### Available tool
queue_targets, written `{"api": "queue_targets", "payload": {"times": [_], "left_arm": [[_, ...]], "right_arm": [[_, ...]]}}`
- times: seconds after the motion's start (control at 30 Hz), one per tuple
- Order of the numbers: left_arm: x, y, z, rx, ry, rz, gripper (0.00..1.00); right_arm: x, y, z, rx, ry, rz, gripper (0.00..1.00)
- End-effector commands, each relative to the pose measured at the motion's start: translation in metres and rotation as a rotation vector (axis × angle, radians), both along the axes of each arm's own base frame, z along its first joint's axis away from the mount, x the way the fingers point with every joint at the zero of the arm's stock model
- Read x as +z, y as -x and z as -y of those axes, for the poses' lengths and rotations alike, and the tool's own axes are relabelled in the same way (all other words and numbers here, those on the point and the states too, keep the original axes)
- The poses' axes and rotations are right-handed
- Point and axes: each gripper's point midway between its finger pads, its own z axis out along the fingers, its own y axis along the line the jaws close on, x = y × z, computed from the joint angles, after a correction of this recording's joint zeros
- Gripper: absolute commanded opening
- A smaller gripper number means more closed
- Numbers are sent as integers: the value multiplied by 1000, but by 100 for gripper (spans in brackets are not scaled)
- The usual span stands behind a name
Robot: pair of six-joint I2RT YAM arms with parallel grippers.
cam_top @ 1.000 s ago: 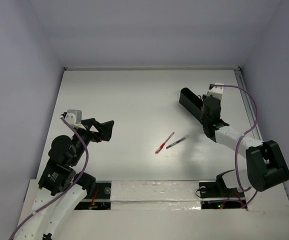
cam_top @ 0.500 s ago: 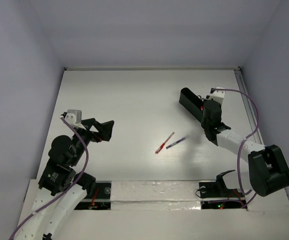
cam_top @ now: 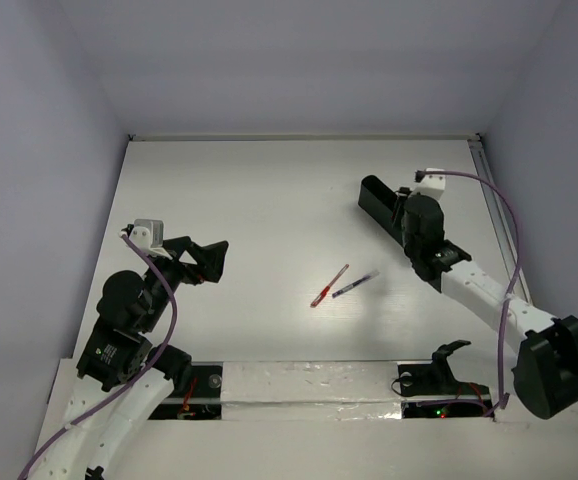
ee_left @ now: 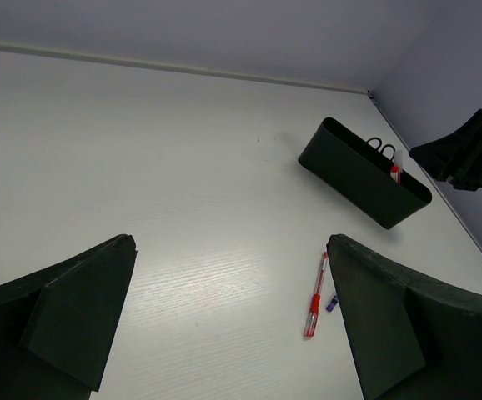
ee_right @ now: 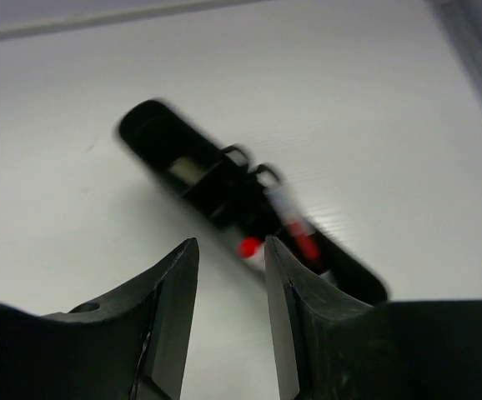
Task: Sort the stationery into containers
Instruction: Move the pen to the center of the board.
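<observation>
The long black tray (cam_top: 376,200) stands at the back right; in the left wrist view (ee_left: 358,175) it holds scissors (ee_left: 382,148) and a red pen (ee_left: 395,171). A red pen (cam_top: 329,286) and a dark blue-purple pen (cam_top: 353,285) lie on the table's middle; the red pen also shows in the left wrist view (ee_left: 316,296). My right gripper (cam_top: 405,212) hovers over the tray (ee_right: 249,212), jaws open and empty, with the red pen (ee_right: 295,233) and scissors (ee_right: 245,162) below. My left gripper (cam_top: 212,258) is wide open and empty at the left. The eraser-like pale block (ee_right: 183,171) sits in the tray.
White walls enclose the table on the left, back and right. A taped strip (cam_top: 309,385) runs along the near edge between the arm bases.
My right arm has swung so its gripper sits more over the tray's middle. The left arm and the two pens on the table have not moved.
</observation>
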Motion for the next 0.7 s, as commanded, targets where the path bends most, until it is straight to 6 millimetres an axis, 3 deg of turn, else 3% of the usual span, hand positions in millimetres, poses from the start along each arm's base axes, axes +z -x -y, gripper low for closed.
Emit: {"api": "queue_targets", "payload": {"times": [0.0,0.1,0.23,0.33,0.47,0.67], "left_arm": [[20,2,0,-5,20,57,99],[19,2,1,-7,18,56,99],[20,2,1,-8,19,58,99],[20,2,1,-8,21,58,99],[20,2,2,-13,21,58,99],[20,2,2,-16,20,60,99]], "right_arm": [[4,23,-63,202,-102,-132,43],[-20,48,-105,329,-149,-286,43],[-63,75,-136,412,-223,-489,45],[-91,91,-147,436,-274,-583,49],[-112,98,-159,447,-355,-637,51],[-127,98,-177,468,-417,-664,51]]}}
